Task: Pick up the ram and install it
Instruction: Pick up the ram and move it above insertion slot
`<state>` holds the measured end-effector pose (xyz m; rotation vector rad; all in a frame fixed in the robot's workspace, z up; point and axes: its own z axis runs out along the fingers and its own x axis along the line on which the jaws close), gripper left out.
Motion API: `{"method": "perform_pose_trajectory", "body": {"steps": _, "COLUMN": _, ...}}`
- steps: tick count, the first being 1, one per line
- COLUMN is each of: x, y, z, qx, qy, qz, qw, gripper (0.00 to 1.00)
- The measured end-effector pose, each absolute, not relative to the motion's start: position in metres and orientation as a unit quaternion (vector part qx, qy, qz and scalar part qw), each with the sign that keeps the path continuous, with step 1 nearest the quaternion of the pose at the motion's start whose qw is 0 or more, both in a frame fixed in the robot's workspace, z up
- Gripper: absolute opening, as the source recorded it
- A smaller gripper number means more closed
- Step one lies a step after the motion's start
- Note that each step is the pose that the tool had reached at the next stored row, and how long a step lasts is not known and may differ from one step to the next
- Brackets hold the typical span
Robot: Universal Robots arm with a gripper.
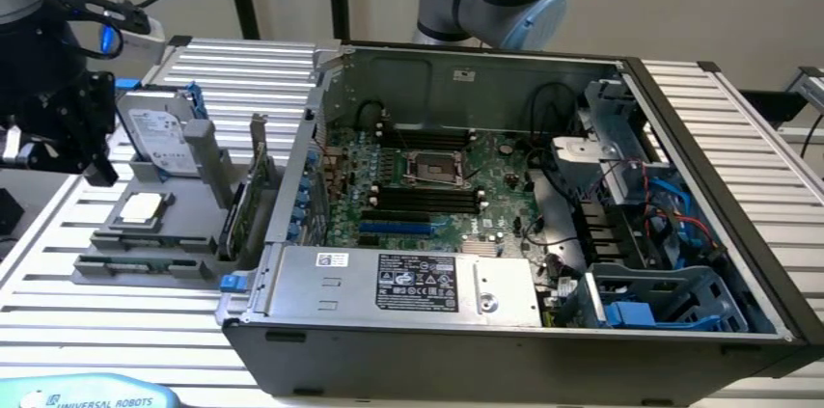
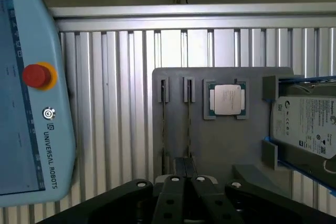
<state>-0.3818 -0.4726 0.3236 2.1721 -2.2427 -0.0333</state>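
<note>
**Workcell with the ram resting in its holder.** Hidden or unclear: the gripper [image 1: 96, 167] is partly cut off at the left edge of the exterior view. In the wrist view the gripper [image 2: 186, 167] and its black linkage cover one end of the grey holder [image 2: 226, 145]. Its fingers are pressed together with nothing between them. The ram [image 2: 188, 124] shows as a thin edge-on line whose chips cannot be made out, and a second stick [image 2: 164, 124] stands parallel just beside it. Both sit on edge in narrow slots, their long axes running from the slot clips toward the fingertips. In the exterior view that axis lies across the frame at the holder's front end, lower left, where the sticks are hard to distinguish. Holder contents: the two sticks, a silver processor chip [image 2: 227, 99] in a square recess, a hard drive [image 2: 304, 124] cut off by the frame edge, and an upright expansion card [image 1: 253, 191]. The open computer case [image 1: 386, 340], centre frame, contains the motherboard [image 1: 451, 186] with its black slots [image 1: 425, 201]. A teach pendant [image 2: 31, 129] lies partly out of frame.
</note>
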Motion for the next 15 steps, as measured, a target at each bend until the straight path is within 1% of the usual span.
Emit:
{"method": "perform_pose_trajectory", "body": {"steps": 10, "x": -0.382, "y": -0.475, "z": 0.309, "qx": 0.696, "qy": -0.718, "qz": -0.010, "qw": 0.009, "gripper": 0.12}}
{"method": "perform_pose_trajectory", "body": {"steps": 11, "x": -0.382, "y": -0.475, "z": 0.307, "qx": 0.696, "qy": -0.718, "qz": -0.010, "qw": 0.009, "gripper": 0.18}}
{"method": "perform_pose_trajectory", "body": {"steps": 12, "x": -0.382, "y": -0.475, "z": 0.305, "qx": 0.696, "qy": -0.718, "qz": -0.010, "qw": 0.009, "gripper": 0.18}}
{"method": "perform_pose_trajectory", "body": {"steps": 14, "x": -0.382, "y": -0.475, "z": 0.302, "qx": 0.696, "qy": -0.718, "qz": -0.010, "qw": 0.009, "gripper": 0.30}}
{"method": "perform_pose_trajectory", "body": {"steps": 15, "x": -0.382, "y": -0.475, "z": 0.300, "qx": 0.696, "qy": -0.718, "qz": -0.010, "qw": 0.009, "gripper": 0.30}}
